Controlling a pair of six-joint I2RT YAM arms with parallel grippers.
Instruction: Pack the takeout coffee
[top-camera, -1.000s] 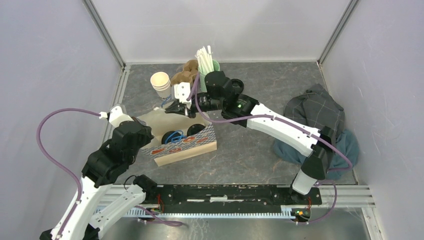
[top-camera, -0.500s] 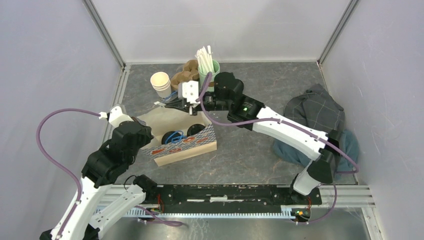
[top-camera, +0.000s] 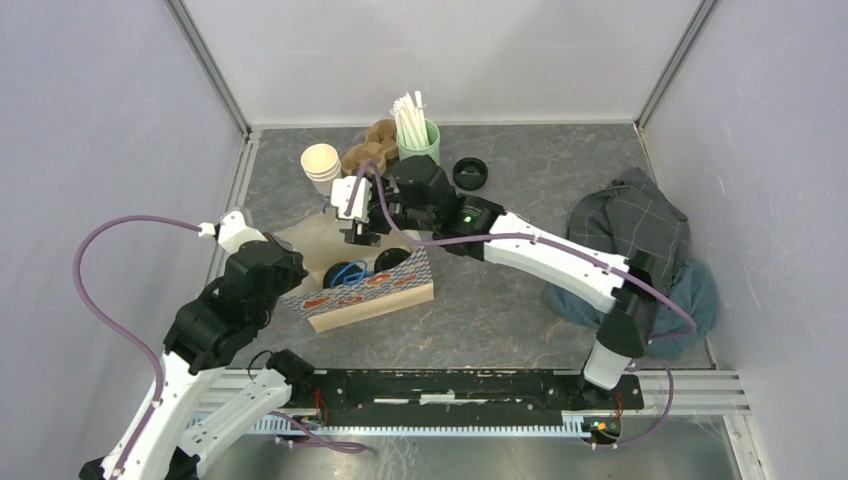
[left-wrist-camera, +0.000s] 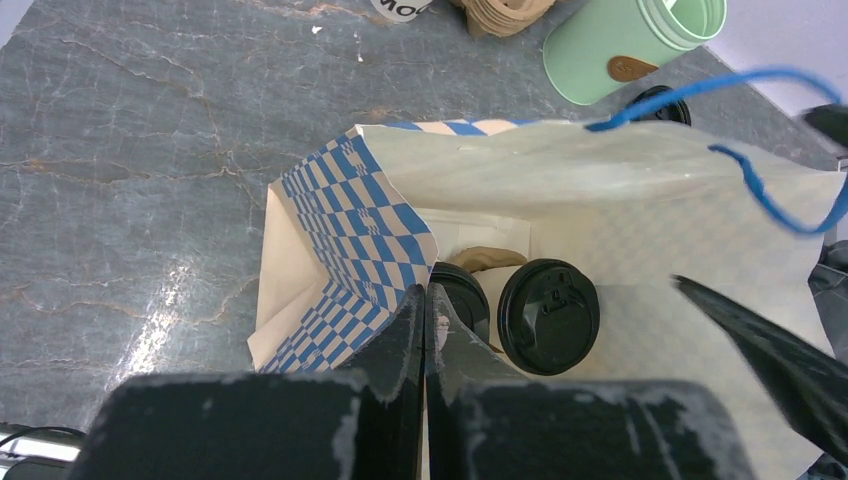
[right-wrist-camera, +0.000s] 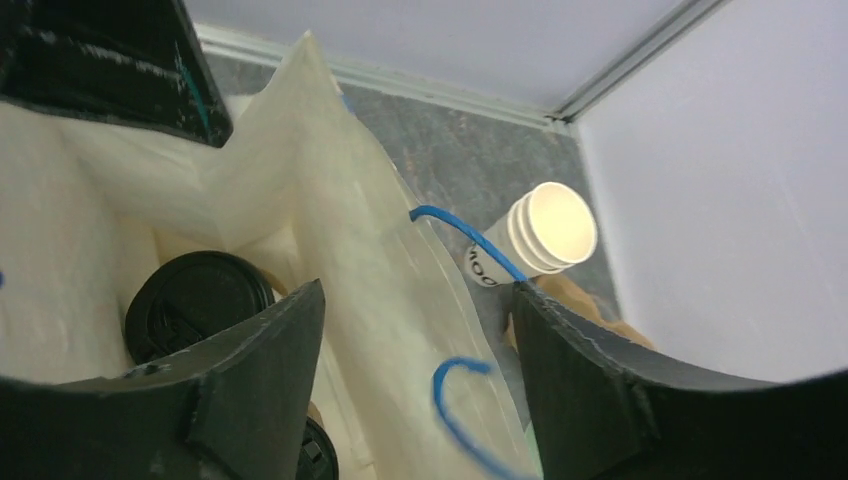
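A blue-checkered paper bag stands open on the table. Two takeout coffees with black lids sit inside it, one in full view and one partly behind my left fingers. From above, two lids show in the bag's mouth. My left gripper is shut on the bag's near checkered rim. My right gripper hangs open over the bag's far wall. A blue handle lies loose between its jaws, and a lid sits below its left finger.
Stacked lidless white cups stand behind the bag, beside brown cup carriers and a green cup of straws. A loose black lid lies to their right. Crumpled cloth fills the right side.
My right gripper has opened and dropped toward the bag's far wall, letting the blue handle fall loose. The left gripper has kept its hold.
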